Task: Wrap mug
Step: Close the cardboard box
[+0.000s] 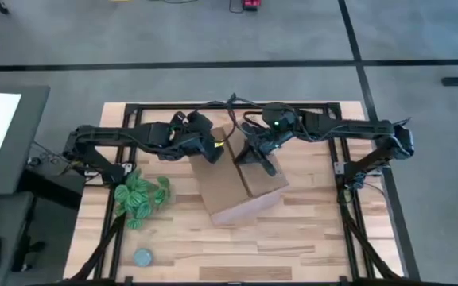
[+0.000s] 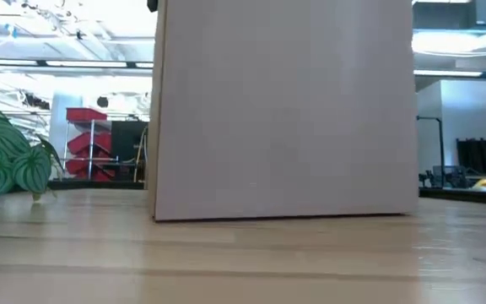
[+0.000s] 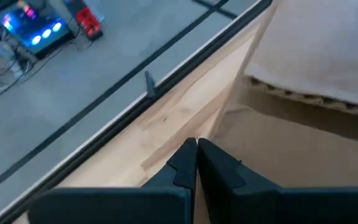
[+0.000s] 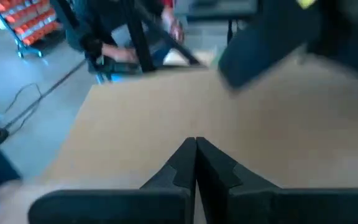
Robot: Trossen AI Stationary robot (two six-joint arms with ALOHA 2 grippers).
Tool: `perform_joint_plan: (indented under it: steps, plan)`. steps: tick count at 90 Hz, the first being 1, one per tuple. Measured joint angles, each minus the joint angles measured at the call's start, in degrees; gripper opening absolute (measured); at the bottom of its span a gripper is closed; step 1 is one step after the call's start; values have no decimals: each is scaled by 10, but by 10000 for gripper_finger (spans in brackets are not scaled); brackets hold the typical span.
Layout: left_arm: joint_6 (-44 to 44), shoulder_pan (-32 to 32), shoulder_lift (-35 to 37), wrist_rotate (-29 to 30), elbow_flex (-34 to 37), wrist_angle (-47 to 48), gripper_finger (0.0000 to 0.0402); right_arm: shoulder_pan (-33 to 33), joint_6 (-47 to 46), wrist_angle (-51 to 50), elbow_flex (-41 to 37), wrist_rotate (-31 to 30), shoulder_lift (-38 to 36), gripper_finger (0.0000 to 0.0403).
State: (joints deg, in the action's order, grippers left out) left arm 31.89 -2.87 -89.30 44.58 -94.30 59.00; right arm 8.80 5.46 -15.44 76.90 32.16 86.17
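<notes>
1. The cardboard box (image 1: 241, 187) stands mid-table toward the far edge, both arms over its flaps; a push could slide or tip it
2. The left gripper (image 3: 196, 149) and right gripper (image 4: 196, 148) both have fingers pressed together, holding nothing, so they could jab or crease a flap
3. The plant (image 1: 140, 196) near the left edge risks a brushing elbow
4. The mug is not visible, possibly inside the box; wrapping cannot be checked
</notes>
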Motion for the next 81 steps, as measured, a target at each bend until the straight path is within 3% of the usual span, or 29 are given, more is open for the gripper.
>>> perform_joint_plan:
  steps: [17,26,48,53,64,81]
  plan:
    - [-50,-1,3,-10,-64,-15,0,1,10,27,0,10,46,0]
    - [-58,0,4,-50,-119,-5,0,4,13,34,1,11,59,0]
    - [40,-64,6,-278,-214,40,0,33,4,35,2,-18,63,0]
    - [76,-94,6,-299,-214,51,0,45,-16,35,2,-39,63,0]
    - [162,-171,1,-270,-214,78,0,61,-58,30,2,-98,63,0]
    - [290,-284,-9,-110,-213,106,0,59,-74,30,1,-123,62,0]
